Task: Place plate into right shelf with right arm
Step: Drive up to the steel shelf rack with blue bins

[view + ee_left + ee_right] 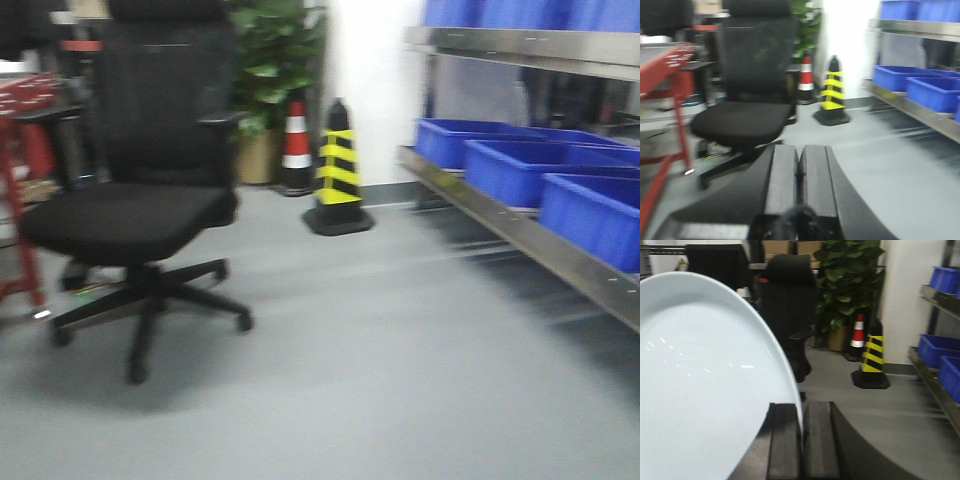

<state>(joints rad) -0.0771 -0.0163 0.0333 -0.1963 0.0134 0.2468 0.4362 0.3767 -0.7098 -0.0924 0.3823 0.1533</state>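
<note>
My right gripper (801, 412) is shut on the rim of the white plate (700, 380), which fills the left of the right wrist view and stands nearly on edge. The right shelf (520, 225) of stainless steel runs along the right side of the front view, with blue bins (510, 165) on its lower tier and more on the tier above. It also shows at the right edge of the right wrist view (935, 385) and in the left wrist view (920, 107). My left gripper (799, 155) is shut and empty above the floor.
A black office chair (150, 200) stands on the grey floor at the left. A yellow-and-black cone (338, 170) and a red-and-white cone (296, 145) stand by the white wall, beside a potted plant (270, 70). A red frame (670, 90) is at far left.
</note>
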